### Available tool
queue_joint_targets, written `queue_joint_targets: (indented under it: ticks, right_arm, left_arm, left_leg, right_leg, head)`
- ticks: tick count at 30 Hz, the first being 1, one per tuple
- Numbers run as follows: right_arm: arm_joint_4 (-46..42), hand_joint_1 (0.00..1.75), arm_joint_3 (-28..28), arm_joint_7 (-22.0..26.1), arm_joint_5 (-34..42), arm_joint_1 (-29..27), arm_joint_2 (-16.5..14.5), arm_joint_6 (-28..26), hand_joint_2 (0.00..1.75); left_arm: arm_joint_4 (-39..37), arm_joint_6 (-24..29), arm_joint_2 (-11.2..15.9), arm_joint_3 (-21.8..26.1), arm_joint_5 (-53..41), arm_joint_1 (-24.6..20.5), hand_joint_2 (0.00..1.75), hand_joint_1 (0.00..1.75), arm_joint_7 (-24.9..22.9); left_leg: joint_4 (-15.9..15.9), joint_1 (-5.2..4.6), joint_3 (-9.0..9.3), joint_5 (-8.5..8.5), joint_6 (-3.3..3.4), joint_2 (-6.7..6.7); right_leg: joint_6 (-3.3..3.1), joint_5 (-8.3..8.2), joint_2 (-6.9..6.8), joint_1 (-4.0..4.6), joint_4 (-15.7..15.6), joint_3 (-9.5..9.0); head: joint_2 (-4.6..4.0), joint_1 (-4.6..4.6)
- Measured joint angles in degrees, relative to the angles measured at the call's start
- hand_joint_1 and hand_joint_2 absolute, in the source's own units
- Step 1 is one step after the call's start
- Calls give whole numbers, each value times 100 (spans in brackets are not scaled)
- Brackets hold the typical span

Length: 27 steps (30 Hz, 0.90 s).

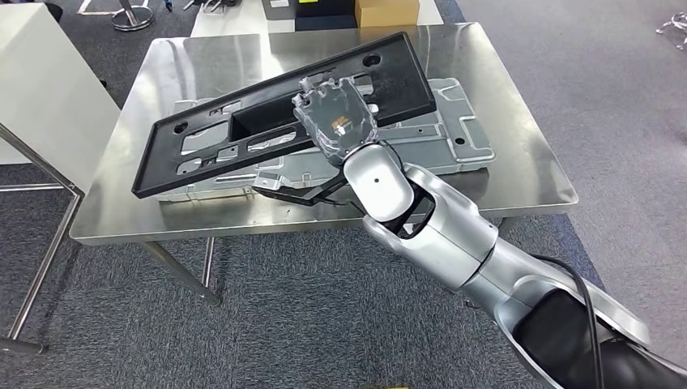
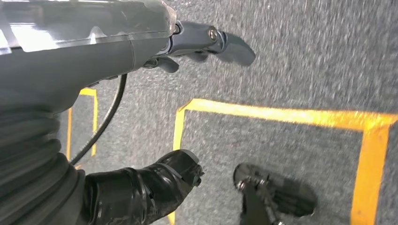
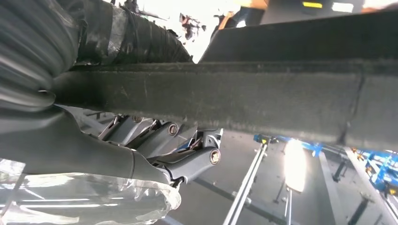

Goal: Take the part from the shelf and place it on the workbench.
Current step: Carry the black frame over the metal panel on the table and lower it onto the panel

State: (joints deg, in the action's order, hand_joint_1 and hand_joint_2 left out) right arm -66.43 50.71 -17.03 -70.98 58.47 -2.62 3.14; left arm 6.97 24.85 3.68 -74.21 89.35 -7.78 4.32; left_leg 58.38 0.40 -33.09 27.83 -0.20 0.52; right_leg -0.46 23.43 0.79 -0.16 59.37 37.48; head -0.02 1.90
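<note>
The part [image 1: 267,113] is a long flat black panel with several cutouts. It hangs tilted above the steel workbench [image 1: 518,186], its left end lower and nearer me. My right hand [image 1: 336,121] grips it near the middle of its near edge, fingers on top. The right wrist view shows the panel's dark edge [image 3: 234,93] running across, with my fingers [image 3: 187,161] clamped against it. My left hand [image 2: 206,42] hangs over the grey carpet, fingers apart and holding nothing.
A grey stamped metal plate [image 1: 458,134] lies on the workbench under the black panel. A white cabinet [image 1: 40,89] with a metal frame stands at the left. A cardboard box [image 1: 387,11] sits beyond the table. Yellow tape [image 2: 281,115] marks the floor.
</note>
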Motion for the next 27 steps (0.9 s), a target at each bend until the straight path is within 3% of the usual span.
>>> queue_joint_targets:
  ticks: [2,5,6,7,8,10,12,15,17,20,21,22,23,25,27]
  right_arm:
    - [7,175,-1,3,-8,0,5,-4,175]
    - [17,175,-2,7,-38,-21,6,-6,175]
    - [25,175,-2,9,-45,-44,7,-6,175]
    - [33,175,-2,12,-49,-67,7,-6,175]
    - [39,175,-2,14,-52,-84,8,-7,175]
    - [45,175,-2,16,-57,-93,9,-10,175]
    - [46,175,-4,17,-61,-80,10,-16,175]
    - [44,175,-7,28,-62,-76,10,-24,175]
    - [39,175,-15,31,-63,-79,10,-27,175]
    - [44,175,-33,30,-64,-101,16,-30,175]
    - [48,175,-35,30,-64,-121,22,-30,175]
    - [51,175,-35,31,-64,-141,28,-30,175]
    - [53,175,-36,31,-64,-155,32,-30,175]
    - [54,175,-42,31,-64,-163,34,-30,175]
    - [52,175,-52,33,-64,-156,32,-32,175]
  left_arm:
    - [0,-1,-4,-1,4,-2,175,0,-1]
    - [0,-4,-3,-3,5,-10,175,0,0]
    - [0,-4,-3,-3,5,-3,175,0,-2]
    - [0,-4,-3,-4,7,8,175,0,-6]
    - [0,-4,-3,-4,9,18,175,0,-9]
    - [0,-4,-2,-4,12,25,175,0,-13]
    - [0,-3,0,-5,15,7,175,0,-13]
    - [0,-1,-3,-7,21,-13,175,0,-13]
    - [0,2,-4,-8,23,-5,175,0,-14]
    - [0,8,-3,-9,27,1,175,0,-15]
    - [0,9,-2,-10,32,0,175,0,-14]
    - [0,11,0,-10,39,1,175,0,-14]
    - [0,12,1,-10,47,4,175,0,-13]
    - [0,14,1,-10,57,9,175,0,-12]
    - [0,14,0,-11,57,2,175,0,-8]
  left_leg:
    - [279,14,-129,151,-54,-14]
    - [1269,24,-706,465,-99,-21]
    - [1499,25,-879,483,-108,-22]
    - [1538,27,-966,391,-110,-22]
    - [1382,28,-953,208,-107,-23]
    - [684,26,-706,-259,-82,-24]
    - [148,4,-474,-441,-36,-19]
    - [22,-2,-396,-390,50,-13]
    - [-21,17,-325,-370,118,-18]
    - [-36,4,-231,-302,205,-25]
    - [-34,0,-196,-272,218,-23]
    - [-30,-2,-157,-238,222,-19]
    - [-21,-3,-113,-201,219,-14]
    - [0,-6,-35,-121,202,-5]
    - [23,-22,-10,-60,164,6]
  right_leg:
    - [-55,10,6,-20,-53,-64]
    - [-109,75,0,-19,-70,-155]
    - [-114,105,1,-17,-65,-187]
    - [-115,138,4,-15,-57,-222]
    - [-112,173,9,-15,-47,-260]
    - [-84,248,18,-9,-30,-337]
    - [-33,302,24,8,-24,-371]
    - [52,349,17,18,-35,-380]
    - [106,484,-4,18,198,-291]
    - [139,871,-20,10,1262,290]
    - [140,885,-21,7,1511,473]
    - [135,786,-21,6,1551,558]
    - [123,580,-21,6,1358,525]
    - [79,115,-20,16,640,259]
    - [38,-43,-20,38,129,24]
  head:
    - [0,12]
    - [0,30]
    - [0,31]
    - [0,31]
    - [0,32]
    - [0,30]
    - [0,30]
    - [0,24]
    - [0,17]
    - [0,14]
    - [0,14]
    - [0,13]
    - [0,13]
    - [0,13]
    - [0,14]
